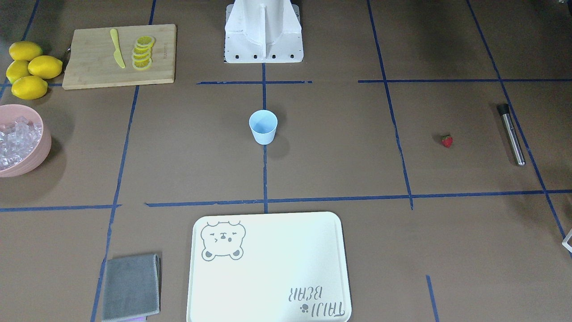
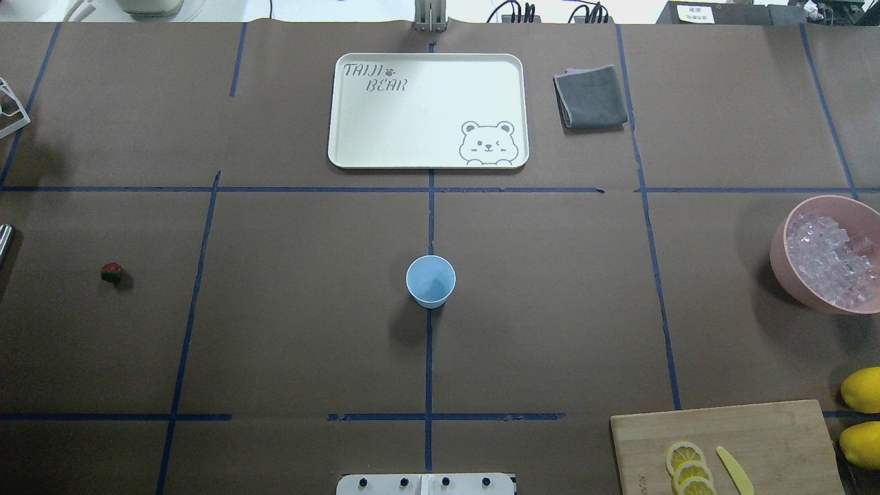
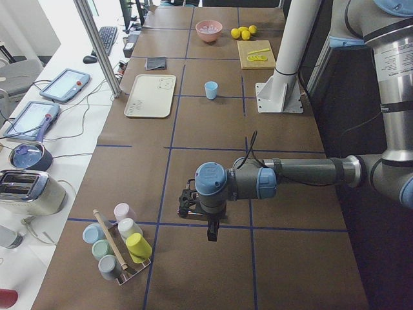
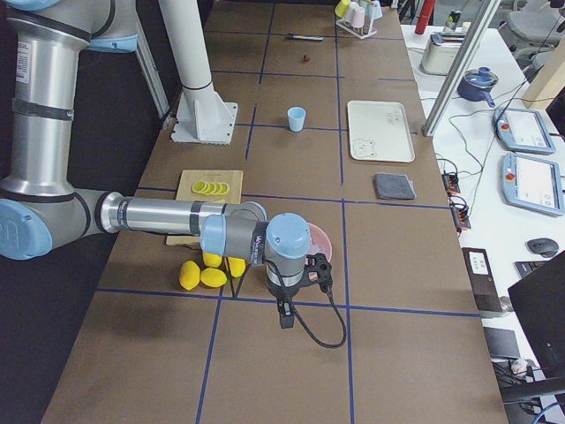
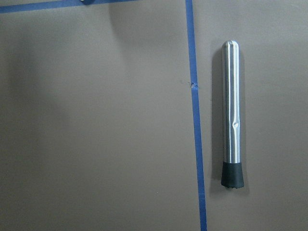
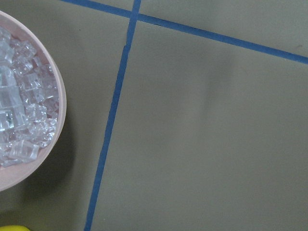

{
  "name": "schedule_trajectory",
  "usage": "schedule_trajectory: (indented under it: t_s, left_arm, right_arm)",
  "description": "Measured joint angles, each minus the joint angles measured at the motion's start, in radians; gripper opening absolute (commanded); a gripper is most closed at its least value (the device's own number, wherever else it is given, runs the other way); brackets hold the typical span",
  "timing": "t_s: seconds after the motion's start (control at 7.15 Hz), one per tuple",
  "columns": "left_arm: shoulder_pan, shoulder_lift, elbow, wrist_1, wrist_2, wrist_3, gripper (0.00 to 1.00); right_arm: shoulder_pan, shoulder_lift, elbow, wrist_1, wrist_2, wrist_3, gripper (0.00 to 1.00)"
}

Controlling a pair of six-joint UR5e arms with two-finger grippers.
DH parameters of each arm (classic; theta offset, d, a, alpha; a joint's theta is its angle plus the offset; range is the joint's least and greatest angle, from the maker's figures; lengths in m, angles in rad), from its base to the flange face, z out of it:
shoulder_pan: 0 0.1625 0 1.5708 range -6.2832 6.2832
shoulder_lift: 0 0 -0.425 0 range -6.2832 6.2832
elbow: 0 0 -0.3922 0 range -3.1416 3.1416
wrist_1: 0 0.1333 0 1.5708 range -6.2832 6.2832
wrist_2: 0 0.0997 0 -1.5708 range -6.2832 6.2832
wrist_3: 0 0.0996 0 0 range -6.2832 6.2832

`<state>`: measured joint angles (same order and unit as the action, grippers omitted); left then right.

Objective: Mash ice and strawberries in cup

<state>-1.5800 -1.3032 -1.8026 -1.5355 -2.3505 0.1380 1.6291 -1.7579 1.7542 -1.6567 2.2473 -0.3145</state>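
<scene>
Evidently pre-start: the cup (image 2: 430, 280) stands empty at frame centre, within either arm's reach; the strawberry (image 2: 111, 272) lies far left near the muddler (image 5: 232, 113), ice (image 2: 832, 258) fills the pink bowl (image 2: 779, 256) at right. Left fingers (image 3: 188, 203) and right fingers (image 4: 282, 301) hang over those sides; their opening cannot be told. Tabletop (image 2: 309, 309): brown paper, blue tape grid

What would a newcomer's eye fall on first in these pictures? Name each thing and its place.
The empty light-blue cup stands alone at the table's centre. On the robot's right, a pink bowl heaped with ice sits near a cluster of yellow lemons. Far on its left lies a small red strawberry, with a metal rod further out.
</scene>
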Motion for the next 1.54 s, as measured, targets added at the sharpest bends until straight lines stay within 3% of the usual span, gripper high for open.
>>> schedule_trajectory:
  t_s: [0.56,0.98,1.54]
  left_arm:
    - [0.000,0.000,-0.002,0.001,-0.001,0.000,1.00]
    - [0.000,0.000,-0.005,0.000,-0.001,0.000,1.00]
    - [0.000,-0.002,-0.008,-0.001,-0.001,-0.001,1.00]
  right_arm:
    - [0.000,0.004,0.008,0.000,0.006,0.005,1.00]
    - [-0.027,0.016,0.042,0.008,0.087,0.027,1.00]
    - [-0.145,0.018,0.041,0.181,0.121,0.139,0.99]
